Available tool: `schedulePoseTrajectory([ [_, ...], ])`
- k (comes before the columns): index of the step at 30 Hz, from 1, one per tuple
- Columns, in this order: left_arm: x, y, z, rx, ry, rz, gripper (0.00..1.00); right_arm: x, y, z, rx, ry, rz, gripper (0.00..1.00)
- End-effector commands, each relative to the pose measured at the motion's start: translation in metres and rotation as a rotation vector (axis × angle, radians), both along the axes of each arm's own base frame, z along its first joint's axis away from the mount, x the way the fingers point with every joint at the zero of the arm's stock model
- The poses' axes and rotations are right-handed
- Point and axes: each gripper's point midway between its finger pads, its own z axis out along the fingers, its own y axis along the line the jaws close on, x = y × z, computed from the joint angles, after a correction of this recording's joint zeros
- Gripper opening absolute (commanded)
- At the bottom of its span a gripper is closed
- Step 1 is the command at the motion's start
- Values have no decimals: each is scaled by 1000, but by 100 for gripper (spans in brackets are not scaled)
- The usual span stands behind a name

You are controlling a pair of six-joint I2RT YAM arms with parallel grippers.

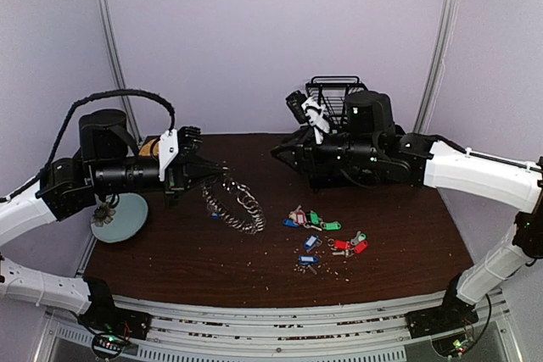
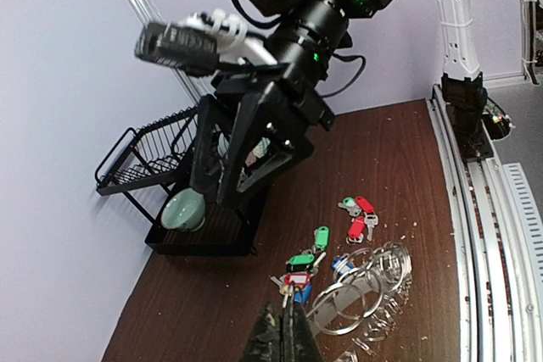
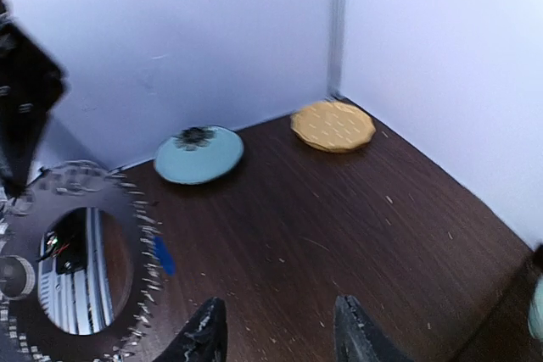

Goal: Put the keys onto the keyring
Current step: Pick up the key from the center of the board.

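The keyring [image 1: 236,201], a loop of linked silver split rings, hangs tilted from my left gripper [image 1: 219,172], its lower end above the table. In the left wrist view the left gripper [image 2: 285,332] is shut on a thin ring of the keyring [image 2: 366,290]. The keys [image 1: 325,235] lie loose on the table to the right, with green [image 2: 321,236], red [image 2: 360,216] and blue tags. One blue tag [image 1: 215,215] lies by the keyring. My right gripper [image 1: 279,152] hovers open and empty right of the keyring; its fingers [image 3: 206,336] stand wide apart over bare table.
A pale blue-grey plate [image 1: 119,218] and a yellow disc [image 3: 333,125] sit at the table's left back. A black wire rack [image 1: 335,91] with a green bowl [image 2: 182,209] stands behind the right arm. Crumbs dot the dark wooden table [image 1: 382,209].
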Motion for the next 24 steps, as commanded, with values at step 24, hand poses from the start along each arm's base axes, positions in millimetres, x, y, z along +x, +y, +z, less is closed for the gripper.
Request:
schedulePoseTrajectory([
  [24, 17, -9, 4, -95, -137, 35, 0, 51, -149, -288, -878, 378, 67, 44],
])
